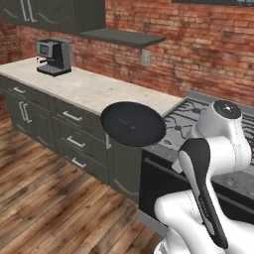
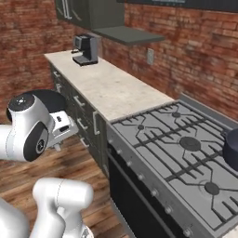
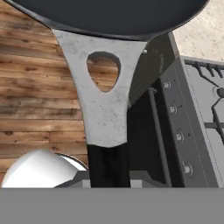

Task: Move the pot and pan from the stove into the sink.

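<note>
Where the white robot arm bends low at the front of the left base view, the shallow round black frying pan [image 1: 133,123] hangs in the air beyond it, off the front corner of the counter and above the wooden plank floor [image 1: 44,198]. In the hand view the pan's long handle [image 3: 105,109], silver with a teardrop hole near the rim and black lower down, runs straight down to the bottom edge, where the fingers clasp it.

Just beside the pan is the grey steel gas stove [image 2: 181,153], with dark cast grates, front knobs and a black oven door. At the stove's far right edge in the right base view, the deep dark blue-grey pot [image 2: 231,149] sits on a burner, cut off by the frame.

Further back, the pale speckled stone counter [image 1: 84,87] carries a small black and silver coffee machine [image 1: 53,56] near the red brick wall [image 1: 198,44].
</note>
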### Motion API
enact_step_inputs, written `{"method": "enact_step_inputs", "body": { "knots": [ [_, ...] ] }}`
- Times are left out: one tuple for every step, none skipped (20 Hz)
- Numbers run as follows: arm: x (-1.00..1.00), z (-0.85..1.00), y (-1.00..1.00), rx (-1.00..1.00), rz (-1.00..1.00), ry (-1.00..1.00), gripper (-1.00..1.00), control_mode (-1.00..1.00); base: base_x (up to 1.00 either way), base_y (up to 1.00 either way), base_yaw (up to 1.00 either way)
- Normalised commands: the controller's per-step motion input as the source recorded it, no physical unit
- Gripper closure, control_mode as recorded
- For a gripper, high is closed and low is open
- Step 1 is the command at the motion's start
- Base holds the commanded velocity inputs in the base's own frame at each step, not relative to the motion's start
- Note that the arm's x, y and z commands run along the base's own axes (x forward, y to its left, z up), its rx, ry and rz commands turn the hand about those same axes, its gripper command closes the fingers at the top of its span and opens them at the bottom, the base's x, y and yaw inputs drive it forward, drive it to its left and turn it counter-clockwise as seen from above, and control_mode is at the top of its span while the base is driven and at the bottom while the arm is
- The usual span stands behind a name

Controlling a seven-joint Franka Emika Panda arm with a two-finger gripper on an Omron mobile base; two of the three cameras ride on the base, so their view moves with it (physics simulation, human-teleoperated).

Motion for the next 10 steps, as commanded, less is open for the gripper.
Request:
{"method": "enact_step_inputs", "body": {
  "knots": [
    [0.00,0.00,0.00,0.00,0.00,0.00,1.00,1.00,-0.37,-0.19,0.32],
    [0.00,0.00,0.00,0.00,0.00,0.00,1.00,1.00,-0.37,-0.19,0.32],
    [0.00,0.00,0.00,0.00,0.00,0.00,1.00,1.00,-0.36,-0.19,0.33],
    [0.00,0.00,0.00,0.00,0.00,0.00,1.00,1.00,-0.36,-0.20,0.33],
    [0.00,0.00,0.00,0.00,0.00,0.00,1.00,1.00,-0.35,-0.19,0.33],
    [0.00,0.00,0.00,0.00,0.00,0.00,1.00,1.00,-0.35,-0.19,0.34],
    [0.00,0.00,0.00,0.00,0.00,0.00,1.00,1.00,-0.36,-0.20,0.36],
    [0.00,0.00,0.00,0.00,0.00,0.00,1.00,1.00,-0.35,-0.18,0.37],
    [0.00,0.00,0.00,0.00,0.00,0.00,1.00,1.00,-0.34,-0.17,0.38],
    [0.00,0.00,0.00,0.00,0.00,0.00,1.00,1.00,-0.32,-0.16,0.39]
  ]
}}
